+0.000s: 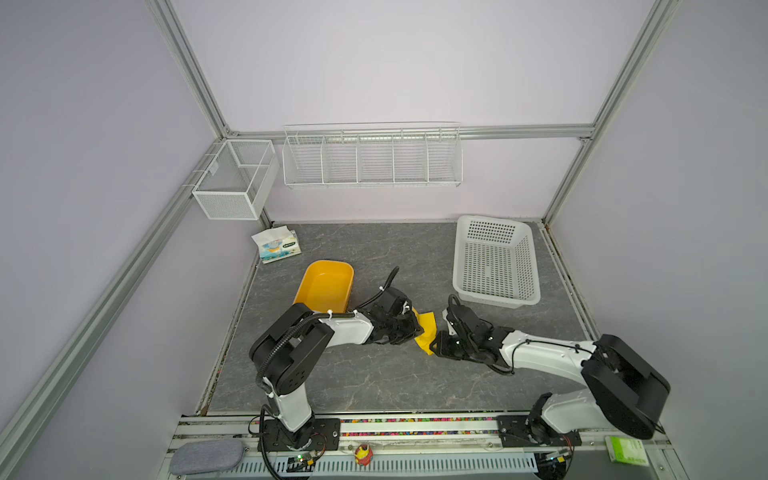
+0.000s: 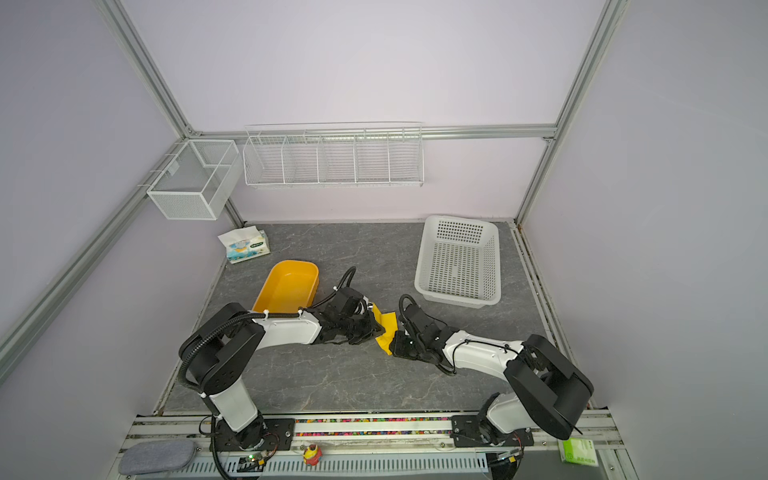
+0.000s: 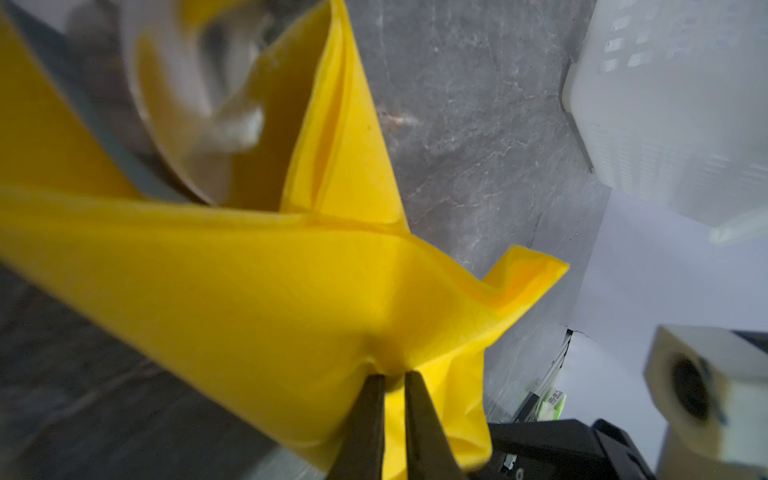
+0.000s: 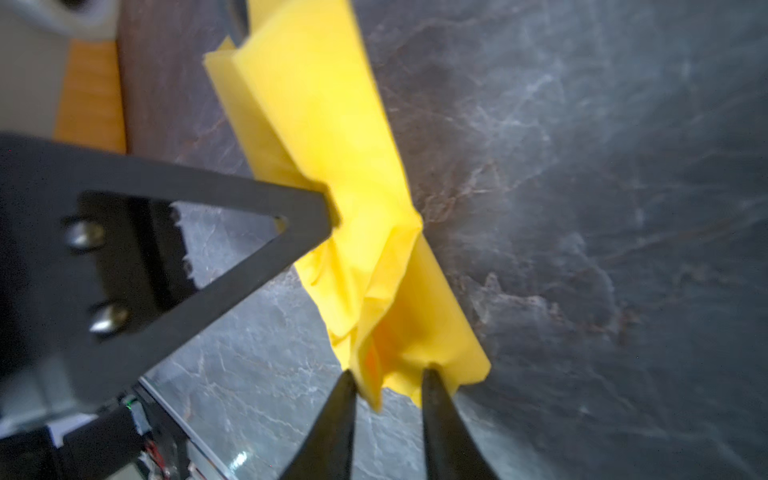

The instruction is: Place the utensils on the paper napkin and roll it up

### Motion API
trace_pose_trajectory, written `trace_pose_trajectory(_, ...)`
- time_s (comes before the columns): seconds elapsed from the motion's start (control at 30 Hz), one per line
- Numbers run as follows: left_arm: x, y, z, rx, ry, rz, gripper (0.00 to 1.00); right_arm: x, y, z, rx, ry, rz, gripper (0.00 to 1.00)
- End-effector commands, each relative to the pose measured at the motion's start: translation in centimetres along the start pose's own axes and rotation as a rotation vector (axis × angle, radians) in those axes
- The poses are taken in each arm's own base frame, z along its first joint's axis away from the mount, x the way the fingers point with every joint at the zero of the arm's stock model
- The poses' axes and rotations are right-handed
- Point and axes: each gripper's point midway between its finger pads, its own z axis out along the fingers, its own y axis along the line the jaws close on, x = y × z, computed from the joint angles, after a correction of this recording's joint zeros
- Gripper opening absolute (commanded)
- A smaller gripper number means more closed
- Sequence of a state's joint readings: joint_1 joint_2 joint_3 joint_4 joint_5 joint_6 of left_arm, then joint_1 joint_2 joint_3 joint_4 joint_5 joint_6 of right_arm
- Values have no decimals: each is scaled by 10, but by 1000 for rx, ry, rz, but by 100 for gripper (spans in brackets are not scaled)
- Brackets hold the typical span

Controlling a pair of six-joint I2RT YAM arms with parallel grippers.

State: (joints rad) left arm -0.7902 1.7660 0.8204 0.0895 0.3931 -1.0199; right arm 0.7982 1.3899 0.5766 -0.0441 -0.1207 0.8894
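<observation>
The paper napkin (image 1: 427,332) (image 2: 388,328) lies as a narrow yellow roll on the grey table between my two grippers. In the left wrist view my left gripper (image 3: 394,376) is shut on a pinched fold of the napkin (image 3: 249,282). A blurred silvery utensil (image 3: 195,95) shows inside the roll's open end. In the right wrist view my right gripper (image 4: 388,374) stands open, its jaws apart around the crumpled near end of the napkin (image 4: 332,145). Both top views show the left gripper (image 1: 417,328) and the right gripper (image 1: 434,347) meeting at the roll.
An orange-yellow tray (image 1: 328,286) sits just behind the left arm. A white perforated basket (image 1: 496,262) stands at the back right. A tissue pack (image 1: 276,245) lies at the back left. Wire racks (image 1: 372,158) hang on the back wall.
</observation>
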Motion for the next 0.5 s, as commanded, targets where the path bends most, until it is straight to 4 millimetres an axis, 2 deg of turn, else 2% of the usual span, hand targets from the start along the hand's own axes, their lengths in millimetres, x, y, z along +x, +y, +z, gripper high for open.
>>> trace_pose_trajectory(0.0,1,18,4,-50,-5,-22,13,-1,14,-12,-51,-11,-51,39)
trace_pose_trajectory(0.3,1,14,4,-35,-3,-25,13,6,12,3,-24,40,-145,40)
trace_pose_trajectory(0.47,1,13,3,-32,-3,-22,13,5,11,11,24,49,-221,34)
